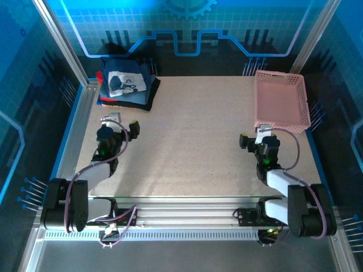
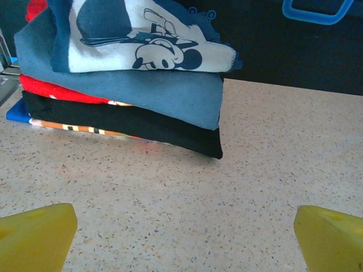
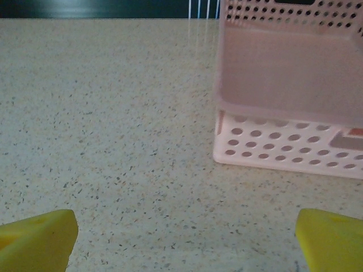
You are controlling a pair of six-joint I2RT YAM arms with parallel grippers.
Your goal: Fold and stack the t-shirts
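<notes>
T-shirts (image 1: 126, 88): one folded stack at the far left corner of the worktop (image 1: 193, 153). In the top view the far side of the stack merges into the dark background, so its outline there is hard to make out. In the left wrist view the stack is cut off by the top frame edge, and the lower layers show folded edges only. The exact shirt count cannot be told.

Layers from the top:
- The navy tee (image 2: 62, 34) lies on top with its white printed graphic (image 2: 153, 51) facing up, a cartoon figure partly cropped.
- The slate-blue tee (image 2: 164, 93) is below it.
- The red tee (image 2: 57, 90) peeks out at the left.
- The black tee (image 2: 147, 129) is lowest of the clear ones, with its corner resting on the worktop.
- A thin orange striped edge (image 2: 79, 128) and a bright blue scrap (image 2: 17, 111) sit under the black tee. Which garment they belong to cannot be told.

The edges are roughly aligned, and the top tee sits slightly rumpled.

The left fingers (image 2: 34, 238) are spread wide and holding nothing. Only the yellow tips are in frame, near the stack but apart from it. From above, the left fingers (image 1: 134, 126) sit on the near side of the stack.

The right fingers (image 3: 332, 238) are also spread wide and empty, again with only the tips in frame. From above, the right fingers (image 1: 243, 140) sit just on the near side of the pink basket (image 1: 282, 99).

The pink basket (image 3: 289, 147) stands at the far right of the worktop, well apart from the stack. It is blurred and cropped at the top and right in the right wrist view. A label on its wall is unreadable.
</notes>
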